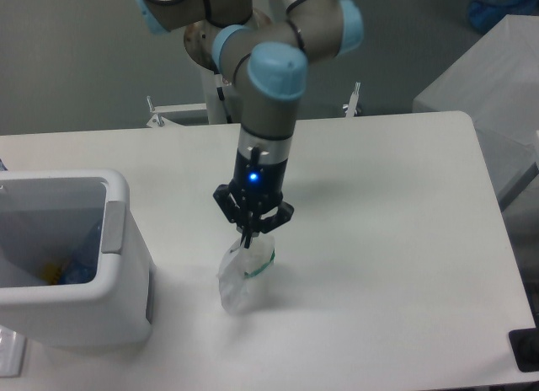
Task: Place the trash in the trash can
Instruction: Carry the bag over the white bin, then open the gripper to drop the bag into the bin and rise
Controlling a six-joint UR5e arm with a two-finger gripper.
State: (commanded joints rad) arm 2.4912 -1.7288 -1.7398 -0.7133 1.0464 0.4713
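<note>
A crumpled whitish wrapper (242,277) with a green bit hangs below my gripper (251,237), its lower end at or just above the tabletop. The fingers are shut on the wrapper's top. The trash can (118,265), a white boxy bin with a grey side panel, stands at the left edge, well left of the gripper. Blue and yellow items lie inside it. No bottle shows on the table.
The white table (379,239) stretches right of the gripper. A grey block (488,88) stands off its far right corner. A dark object (525,349) sits at the bottom right edge.
</note>
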